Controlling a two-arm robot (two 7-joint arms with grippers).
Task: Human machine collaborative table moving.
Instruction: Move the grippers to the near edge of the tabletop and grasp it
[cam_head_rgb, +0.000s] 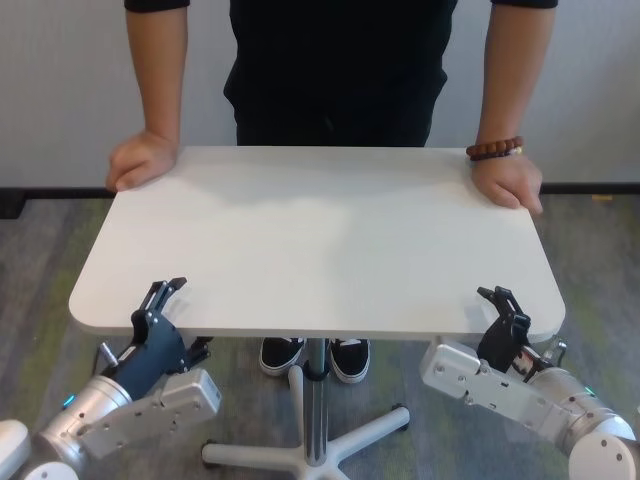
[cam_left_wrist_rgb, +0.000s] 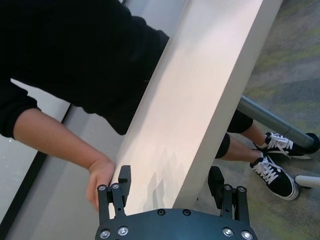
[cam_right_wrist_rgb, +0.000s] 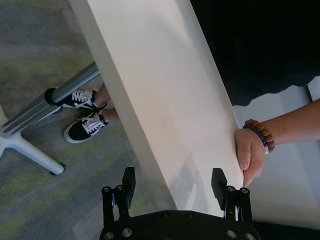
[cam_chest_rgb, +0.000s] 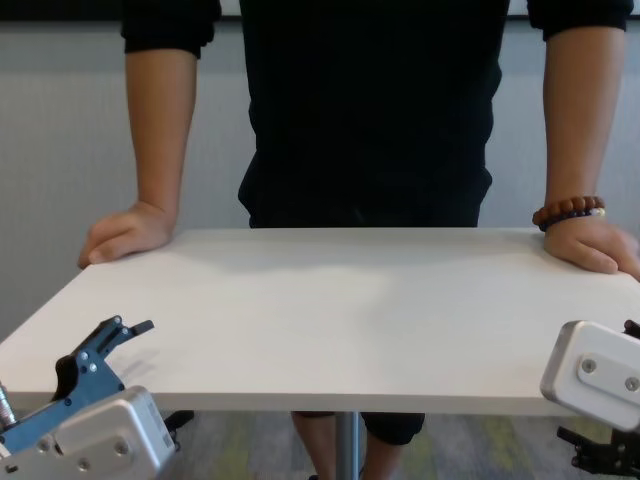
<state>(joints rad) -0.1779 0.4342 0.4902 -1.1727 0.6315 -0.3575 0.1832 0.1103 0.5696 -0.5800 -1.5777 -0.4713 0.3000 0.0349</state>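
The left end effector (cam_head_rgb: 170, 303) sits at the near left corner of the worktop (cam_head_rgb: 320, 240), with one finger above the slab and one below. The right end effector (cam_head_rgb: 505, 312) straddles the near right corner the same way. Both wrist views show the thin white edge running between the fingers with a gap on each side, so both end effectors are released and clamp nothing yet. This placement suggests preparation for a pinch on the near edge, which would let the machine carry its side of the load.

Beyond the end effectors, across the slab, the human (cam_head_rgb: 340, 70) stands at the far edge. One hand (cam_head_rgb: 142, 160) rests on the far corner ahead of the left end effector. The other hand (cam_head_rgb: 508, 182), wearing a bead bracelet (cam_head_rgb: 494, 151), rests on the corner ahead of the right end effector.

Beneath and between the two end effectors stands the grey pole leg (cam_head_rgb: 315, 390) on a white star base (cam_head_rgb: 300, 455). The sneakers (cam_head_rgb: 315, 357) stand just behind the pole. In judgement, the base arms and feet are the likeliest obstructions once the worktop moves.
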